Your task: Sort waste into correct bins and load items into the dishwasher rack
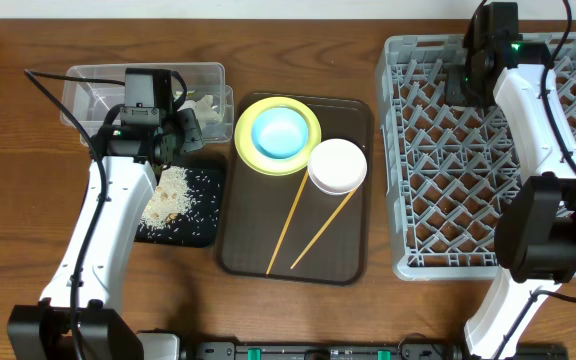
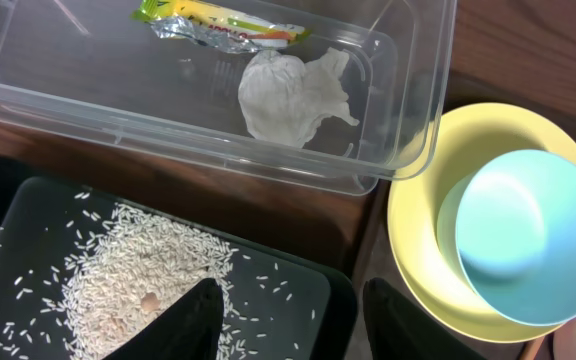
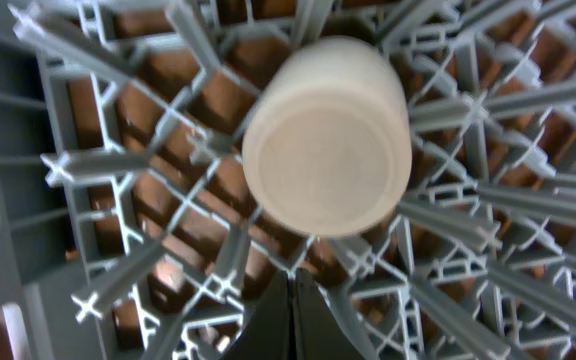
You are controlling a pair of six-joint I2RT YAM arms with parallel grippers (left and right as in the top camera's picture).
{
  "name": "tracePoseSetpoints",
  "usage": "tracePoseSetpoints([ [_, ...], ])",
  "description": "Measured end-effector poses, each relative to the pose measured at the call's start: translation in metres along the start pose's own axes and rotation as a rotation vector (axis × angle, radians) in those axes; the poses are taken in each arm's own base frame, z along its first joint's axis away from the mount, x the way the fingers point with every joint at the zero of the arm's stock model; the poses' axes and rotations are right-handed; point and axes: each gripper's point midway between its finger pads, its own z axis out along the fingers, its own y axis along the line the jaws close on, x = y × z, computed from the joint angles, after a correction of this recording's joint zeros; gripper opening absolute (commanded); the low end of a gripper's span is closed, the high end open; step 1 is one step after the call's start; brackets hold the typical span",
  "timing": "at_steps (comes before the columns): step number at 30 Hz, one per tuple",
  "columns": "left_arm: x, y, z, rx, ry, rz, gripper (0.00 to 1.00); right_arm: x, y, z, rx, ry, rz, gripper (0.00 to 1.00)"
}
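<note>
My left gripper (image 2: 293,325) is open and empty, over the right edge of the black tray (image 2: 318,300) that holds loose rice (image 2: 138,290). In the overhead view it (image 1: 190,127) sits between the clear tub (image 1: 88,85) and that tray (image 1: 203,205). The tub (image 2: 408,90) holds the snack wrapper (image 2: 218,25) and the tissue (image 2: 293,90). A light-blue bowl (image 1: 279,131) sits on the yellow plate (image 1: 251,145), beside a white bowl (image 1: 337,165) and two chopsticks (image 1: 290,225). My right gripper (image 3: 293,310) is shut and empty, just below an upturned pale cup (image 3: 328,140) in the grey rack (image 3: 98,165).
The plate, bowls and chopsticks lie on a dark-brown serving tray (image 1: 353,255) in the middle. The rack (image 1: 438,200) fills the right side, with my right arm (image 1: 478,75) over the middle of its far side. The plate (image 2: 418,220) and blue bowl (image 2: 528,240) lie right of my left fingers.
</note>
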Motion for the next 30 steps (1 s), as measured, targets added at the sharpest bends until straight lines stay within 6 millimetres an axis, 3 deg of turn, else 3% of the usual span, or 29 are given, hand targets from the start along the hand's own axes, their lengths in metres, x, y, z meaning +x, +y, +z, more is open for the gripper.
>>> tracePoseSetpoints([
  [12,0.0,0.001,0.0,-0.007,-0.002,0.0,0.49,-0.02,-0.003,0.0,0.02,-0.081,0.009,0.01],
  [18,0.0,0.001,0.0,-0.007,-0.002,0.0,0.49,-0.023,-0.018,0.002,0.041,-0.09,0.036,0.01],
  [22,0.0,0.001,0.0,-0.007,-0.002,0.0,0.49,-0.027,-0.034,0.012,0.064,-0.099,0.063,0.01],
  [30,0.0,0.001,0.0,-0.007,-0.001,0.0,0.49,-0.045,-0.039,0.032,0.08,-0.168,0.08,0.01],
])
